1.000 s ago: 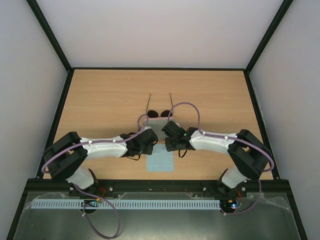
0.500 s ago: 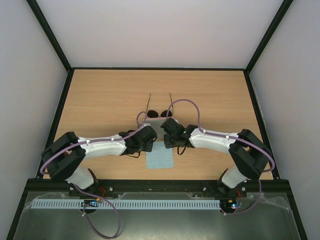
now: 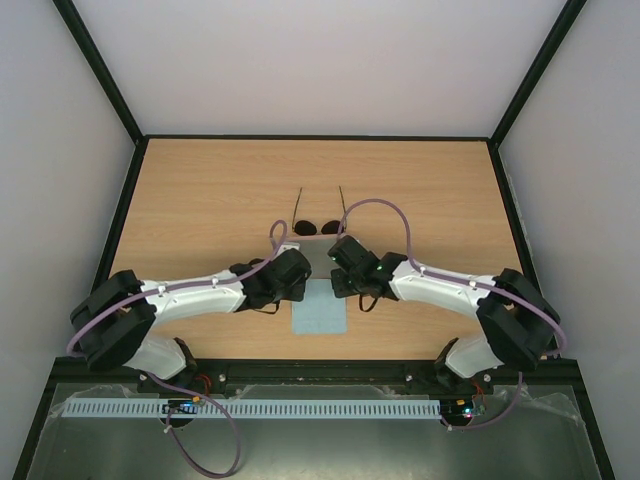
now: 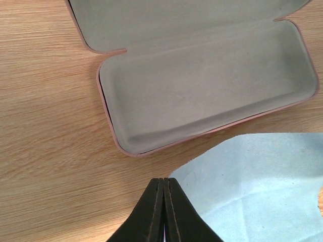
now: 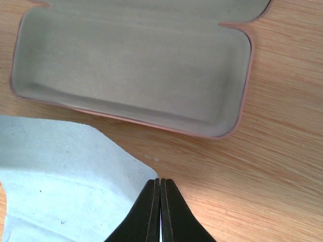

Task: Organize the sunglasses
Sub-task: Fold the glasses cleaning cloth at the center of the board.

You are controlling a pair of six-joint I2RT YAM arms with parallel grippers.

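Hovering low, my left fingers [image 4: 160, 206] and right fingers [image 5: 156, 206] are each pressed together with cloth between them. A corner of the blue cloth [image 4: 262, 186] is held in each tip. Directly ahead sits the open pink case [image 4: 202, 96], empty. The sunglasses [image 3: 318, 227] lie on the desk [image 3: 200, 200] beyond its lid, temples pointing away. I judge I should rise over the lid, spread before descending, and take the thin frame, not the lenses.

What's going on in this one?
Two robot arms are tidying away sunglasses. The left gripper and right gripper are both shut, each tip pinching a corner of the light blue cloth. The pink case lies open and empty beside the cloth. The sunglasses lie unfolded farther back, untouched.
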